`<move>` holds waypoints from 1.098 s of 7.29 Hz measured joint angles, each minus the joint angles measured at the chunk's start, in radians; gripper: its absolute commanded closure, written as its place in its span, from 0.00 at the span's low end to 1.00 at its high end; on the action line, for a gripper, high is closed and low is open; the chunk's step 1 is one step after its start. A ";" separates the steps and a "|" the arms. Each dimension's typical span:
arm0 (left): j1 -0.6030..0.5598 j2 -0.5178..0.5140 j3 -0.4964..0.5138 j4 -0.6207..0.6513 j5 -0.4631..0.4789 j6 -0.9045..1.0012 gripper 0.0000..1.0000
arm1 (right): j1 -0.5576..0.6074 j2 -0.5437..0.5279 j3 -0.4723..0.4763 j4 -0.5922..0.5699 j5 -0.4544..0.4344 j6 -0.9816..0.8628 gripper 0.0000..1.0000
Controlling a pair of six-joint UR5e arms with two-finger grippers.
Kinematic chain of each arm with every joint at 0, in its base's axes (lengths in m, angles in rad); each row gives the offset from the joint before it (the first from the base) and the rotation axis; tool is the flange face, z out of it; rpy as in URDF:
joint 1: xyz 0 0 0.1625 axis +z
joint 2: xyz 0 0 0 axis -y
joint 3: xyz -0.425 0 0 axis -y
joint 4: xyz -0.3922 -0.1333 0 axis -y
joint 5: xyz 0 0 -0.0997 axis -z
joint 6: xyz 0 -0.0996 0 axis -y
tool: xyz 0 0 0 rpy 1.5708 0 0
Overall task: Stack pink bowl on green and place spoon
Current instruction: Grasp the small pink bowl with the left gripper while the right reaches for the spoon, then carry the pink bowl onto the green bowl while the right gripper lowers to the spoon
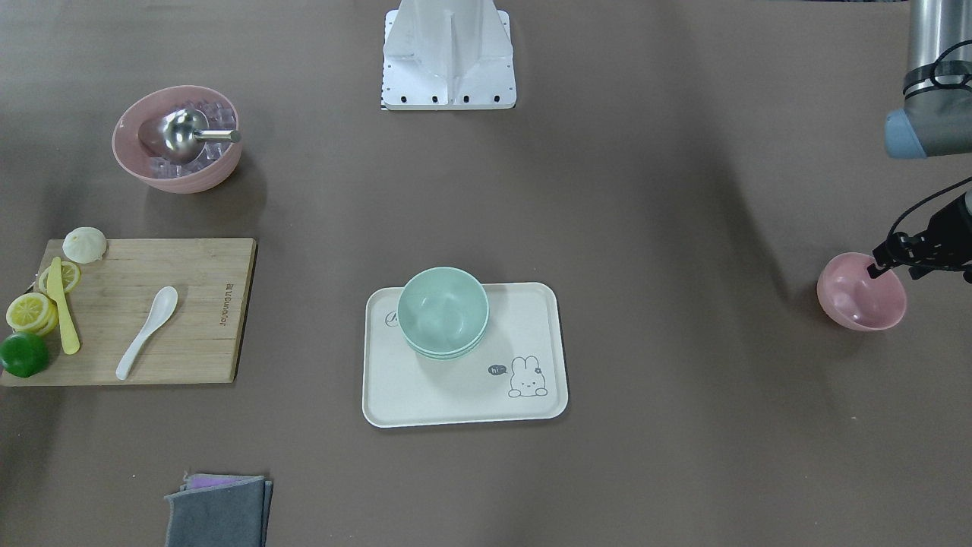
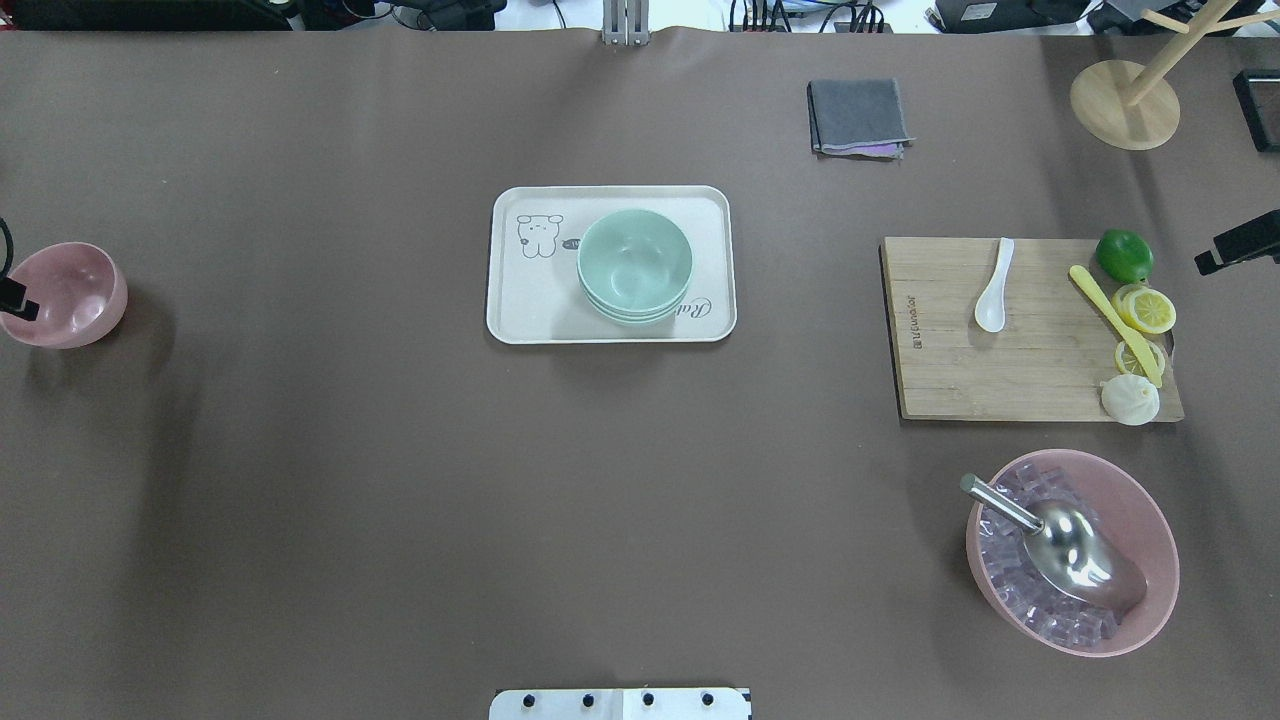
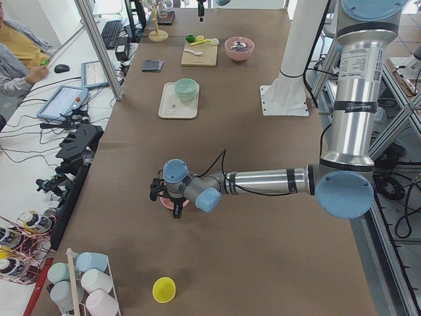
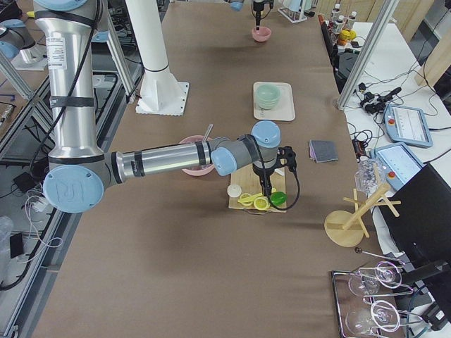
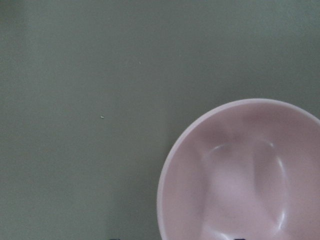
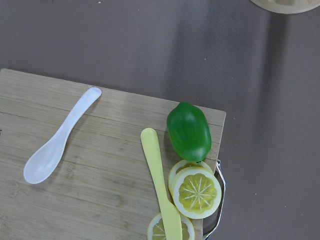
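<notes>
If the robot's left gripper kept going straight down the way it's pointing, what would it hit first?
Most likely the small empty pink bowl. The left gripper points down right at its rim. Depth is unclear, so I can't tell whether it would strike the rim itself or slip just inside.

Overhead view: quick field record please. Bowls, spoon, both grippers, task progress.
small pink bowl: at the robot's far left, apart from the tray, empty
left gripper: at that bowl's rim; whether it grips cannot be told
green bowls: nested stack on the tray
white spoon: lying on the cutting board, untouched
right gripper: above the board near the lime; open or shut cannot be told
progress: pink bowl not yet stacked, spoon not yet placed
</notes>
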 measured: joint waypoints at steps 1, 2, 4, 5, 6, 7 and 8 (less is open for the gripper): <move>0.000 -0.010 0.017 -0.001 -0.002 -0.002 1.00 | -0.004 0.004 0.001 0.000 0.001 0.012 0.01; 0.001 -0.017 0.021 0.001 -0.006 -0.004 1.00 | -0.010 0.009 0.001 0.000 0.001 0.024 0.01; 0.001 -0.059 -0.001 0.065 -0.032 -0.013 1.00 | -0.021 0.034 -0.009 0.000 -0.002 0.036 0.02; 0.001 -0.113 -0.053 0.167 -0.064 -0.038 1.00 | -0.033 0.056 -0.019 -0.001 -0.010 0.053 0.02; 0.008 -0.183 -0.135 0.307 -0.078 -0.080 1.00 | -0.055 0.077 -0.028 0.000 -0.025 0.092 0.02; 0.030 -0.268 -0.219 0.456 -0.080 -0.131 1.00 | -0.083 0.091 -0.032 0.000 -0.040 0.141 0.03; 0.068 -0.371 -0.285 0.582 -0.076 -0.210 1.00 | -0.112 0.102 -0.034 0.000 -0.048 0.192 0.03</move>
